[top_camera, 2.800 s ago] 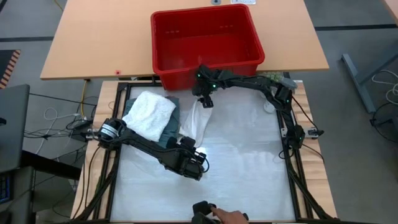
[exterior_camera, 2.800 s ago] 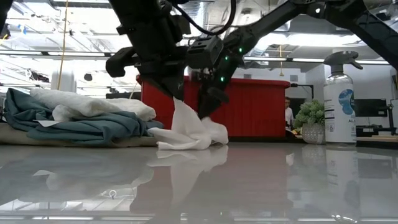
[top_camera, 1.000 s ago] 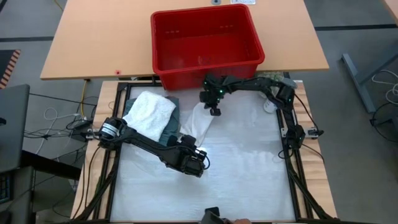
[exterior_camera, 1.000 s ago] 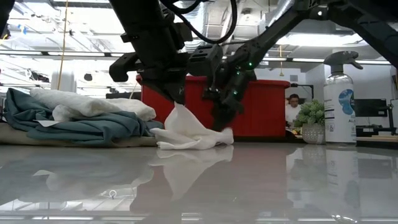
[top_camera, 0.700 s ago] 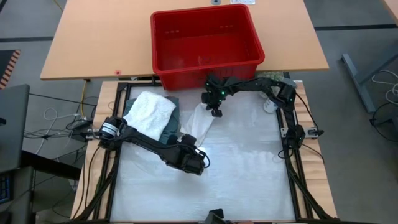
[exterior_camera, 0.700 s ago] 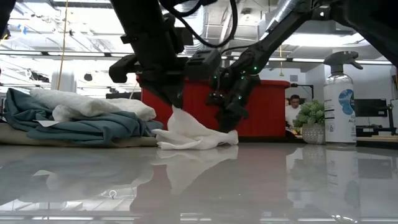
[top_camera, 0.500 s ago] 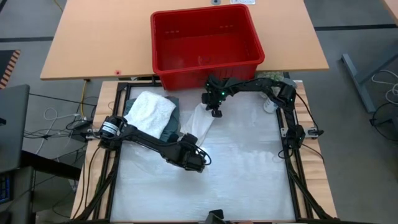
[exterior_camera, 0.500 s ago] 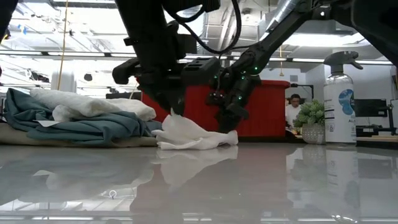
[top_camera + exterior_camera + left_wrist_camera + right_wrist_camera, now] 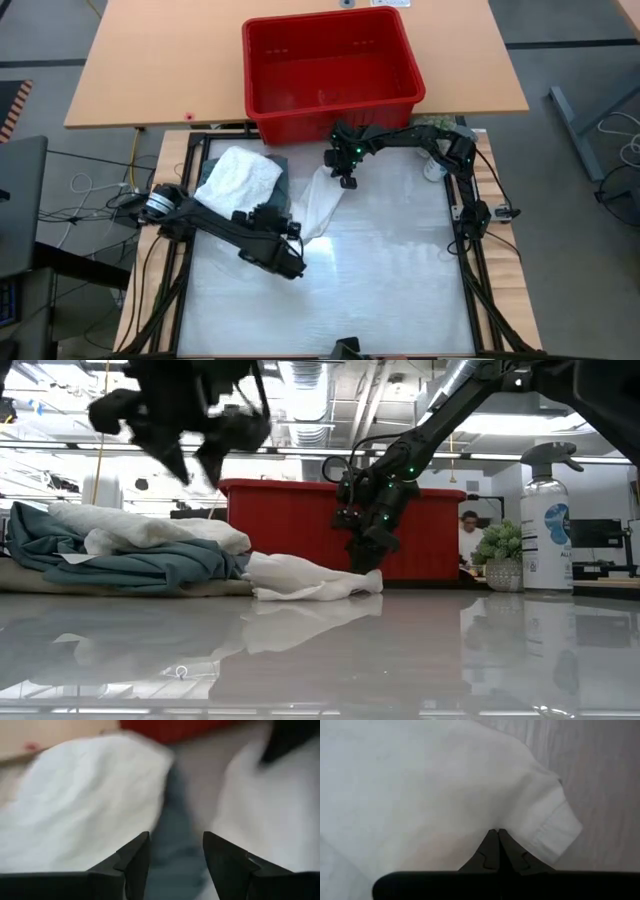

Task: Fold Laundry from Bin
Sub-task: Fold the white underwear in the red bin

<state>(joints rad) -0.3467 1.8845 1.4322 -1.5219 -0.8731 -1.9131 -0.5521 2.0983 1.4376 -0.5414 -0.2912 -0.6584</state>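
pinching, right gripper (image 9: 346, 181): fingers are closed on the far corner of the white garment (image 9: 318, 203), low at the table
left gripper (image 9: 292, 266): raised, fingers parted, nothing is held
white garment: spread on the table (image 9: 400, 280), beside the folded pile (image 9: 245, 182)
bin (image 9: 330, 70): stood behind the table

I can read almost nothing from where I work. The only lettering is on the spray bottle (image 9: 546, 520) standing at the far right of my table: its blue-and-white label carries a few dark capital letters, seemingly "AL", but the rest is too small for me to make out. I find no print on anything else.
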